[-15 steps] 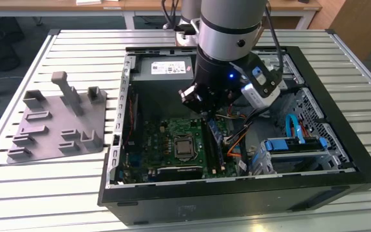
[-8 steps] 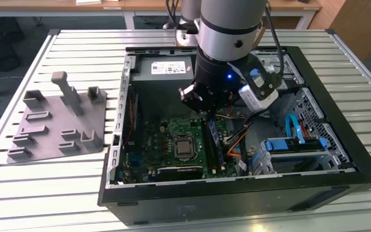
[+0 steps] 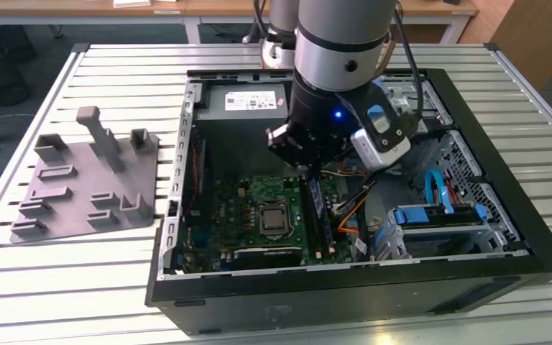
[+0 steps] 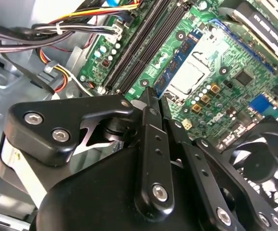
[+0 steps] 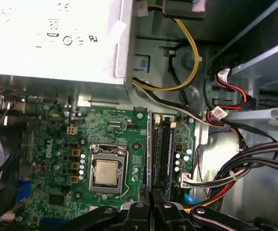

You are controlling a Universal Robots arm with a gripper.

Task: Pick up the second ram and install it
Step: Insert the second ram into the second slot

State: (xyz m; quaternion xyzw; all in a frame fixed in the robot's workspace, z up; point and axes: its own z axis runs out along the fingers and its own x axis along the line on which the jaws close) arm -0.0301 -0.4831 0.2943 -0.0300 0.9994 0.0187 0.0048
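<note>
A white slatted table [image 3: 65,287] carries an open computer case [image 3: 353,295]. Inside it, the gripper [image 4: 153,96] has its fingers pinched on the second ram [image 4: 177,60]. The stick stands on edge along the memory slots [image 5: 162,144] of the motherboard [image 3: 247,201]. In the exterior view, the processor socket [image 3: 274,219] lies at seven o'clock from the gripper, the power supply [image 3: 242,100] at eleven and a grey fixture plate [image 3: 84,180] at nine.
</note>
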